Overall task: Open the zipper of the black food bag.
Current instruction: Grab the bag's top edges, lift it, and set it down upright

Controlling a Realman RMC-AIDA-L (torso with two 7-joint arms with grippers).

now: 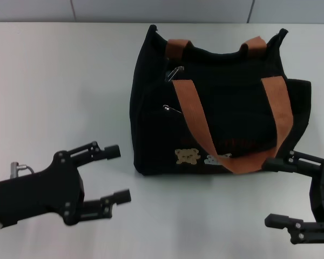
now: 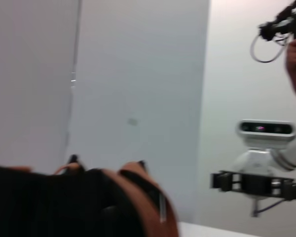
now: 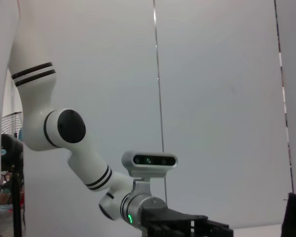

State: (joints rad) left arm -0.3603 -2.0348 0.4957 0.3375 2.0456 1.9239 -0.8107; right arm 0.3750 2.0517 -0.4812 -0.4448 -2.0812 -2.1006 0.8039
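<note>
The black food bag stands on the white table in the head view, one rust-brown handle draped over the front, with a tan bear patch low on that face. A slim silver zipper pull shows near the bag's top left corner, and a second silver tab lies lower on the left side. My left gripper is open at the front left, short of the bag. My right gripper is open at the front right, just off the bag's lower corner. The left wrist view shows the bag close by.
The white table runs wide to the left of the bag. A pale wall lies behind it. The left wrist view catches my right arm's gripper farther off. The right wrist view shows my left arm and its camera.
</note>
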